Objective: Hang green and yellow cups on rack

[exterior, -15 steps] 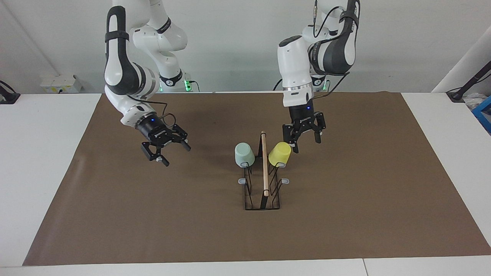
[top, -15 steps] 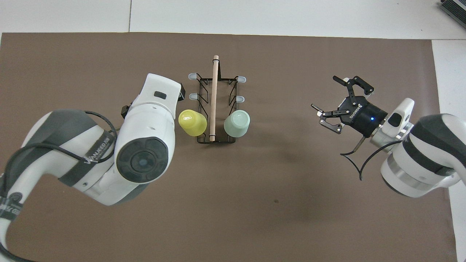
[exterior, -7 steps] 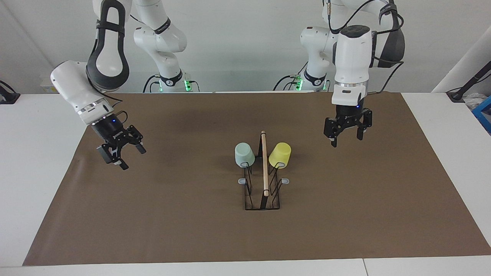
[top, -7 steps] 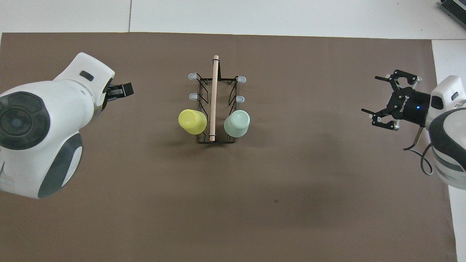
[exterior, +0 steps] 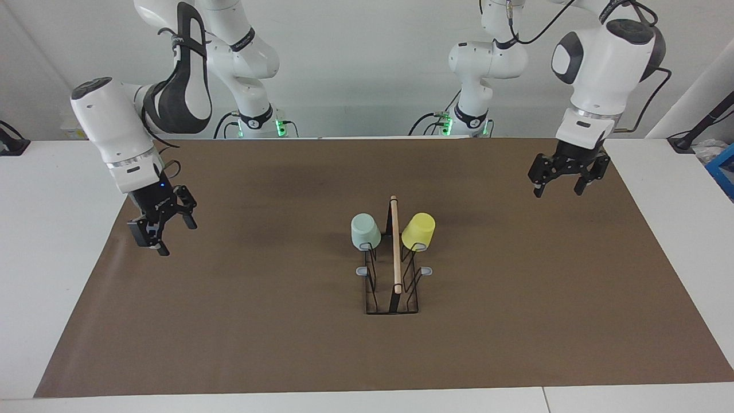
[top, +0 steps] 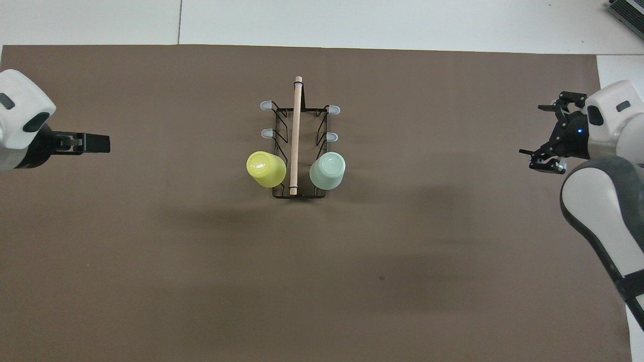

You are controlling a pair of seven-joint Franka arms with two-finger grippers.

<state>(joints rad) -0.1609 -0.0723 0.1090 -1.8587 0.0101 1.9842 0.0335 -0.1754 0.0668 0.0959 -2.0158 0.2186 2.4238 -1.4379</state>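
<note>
The rack (exterior: 395,258) stands in the middle of the brown mat; it also shows in the overhead view (top: 296,125). The green cup (exterior: 364,230) hangs upside down on the peg nearest the robots, on the side toward the right arm's end (top: 327,170). The yellow cup (exterior: 418,230) hangs the same way on the side toward the left arm's end (top: 265,168). My left gripper (exterior: 559,190) is open and empty above the mat's edge (top: 98,143). My right gripper (exterior: 175,235) is open and empty above the mat's other edge (top: 534,129).
The brown mat (exterior: 516,321) covers most of the white table (exterior: 51,241). The rack's other grey-tipped pegs (top: 265,133) carry nothing. A blue object (exterior: 723,169) sits at the table's end by the left arm.
Both grippers have drawn away from the rack, each toward its own end of the table, open and empty throughout. The cups and the rack have not moved.
</note>
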